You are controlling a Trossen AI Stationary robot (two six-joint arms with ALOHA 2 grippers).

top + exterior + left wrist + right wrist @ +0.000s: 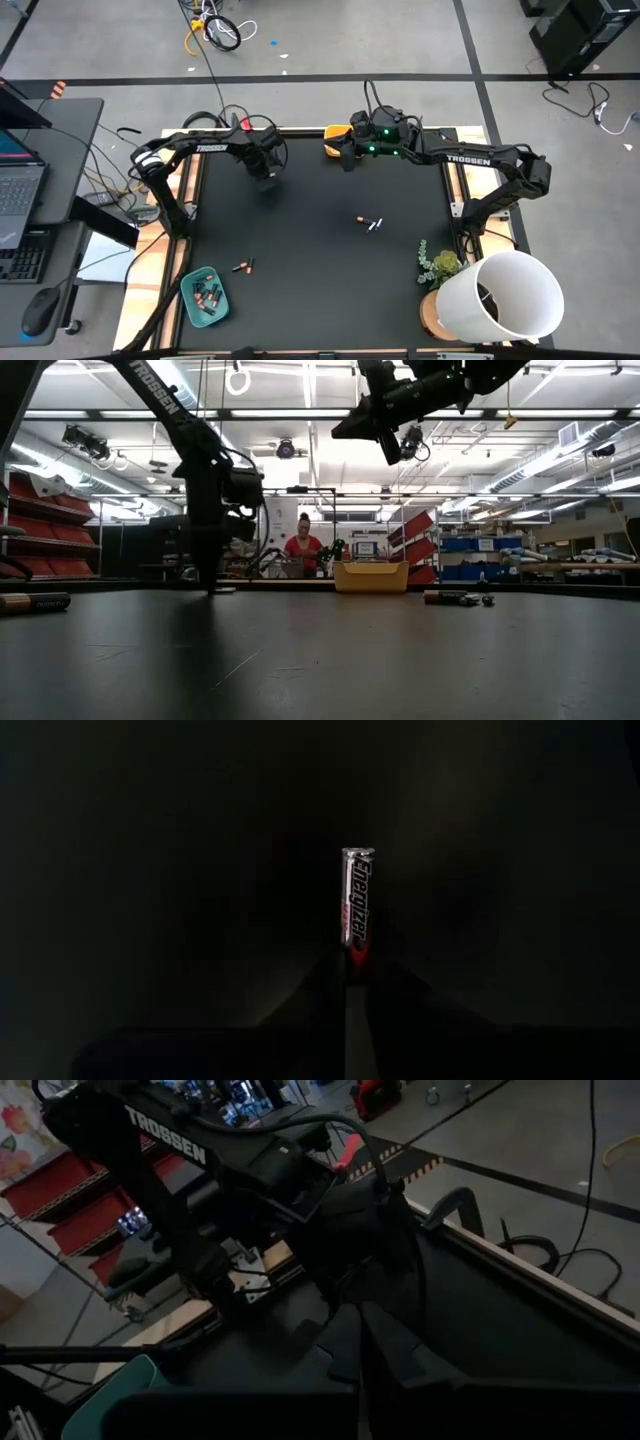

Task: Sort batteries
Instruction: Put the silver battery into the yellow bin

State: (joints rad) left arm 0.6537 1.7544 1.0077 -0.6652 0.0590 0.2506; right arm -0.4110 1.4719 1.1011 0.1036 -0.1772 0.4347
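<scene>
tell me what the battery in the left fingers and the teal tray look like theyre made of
Battery: looks like a metal cell in a glossy printed wrap, silver with a red end and bright highlights. Teal tray: probably moulded plastic, going by its even colour and rounded rim, though that is less certain.

The batteries in the teal tray (204,297) at about 7 o'clock on the surface (320,250) are too small to count. In the left wrist view, the bottom of one battery (356,905) hides between the dark fingers (330,1010). The white bucket (510,295) is fully inside the high view.
</scene>
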